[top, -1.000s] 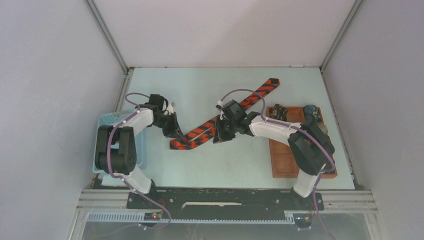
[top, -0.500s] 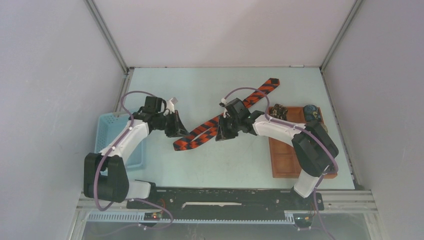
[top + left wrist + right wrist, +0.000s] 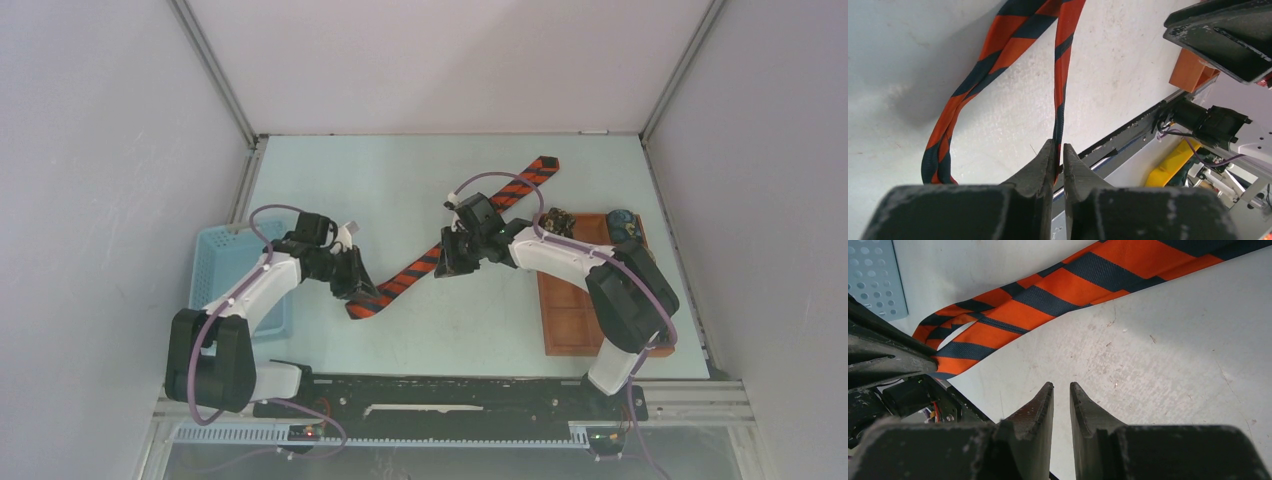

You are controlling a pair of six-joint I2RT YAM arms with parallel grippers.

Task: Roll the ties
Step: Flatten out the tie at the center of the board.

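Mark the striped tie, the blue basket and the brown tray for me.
striped tie [image 3: 405,278], top view, on its middle stretch over the table.
blue basket [image 3: 212,262], top view, on the bare floor near its left wall.
brown tray [image 3: 562,318], top view, on a bare near compartment.

Robotics lab test cell. White panel walls [image 3: 100,200] on aluminium framing [image 3: 213,72], pale table [image 3: 400,170]. Left arm [image 3: 262,285] and right arm [image 3: 560,258] bolted to black rail [image 3: 330,400] at 6 o'clock.
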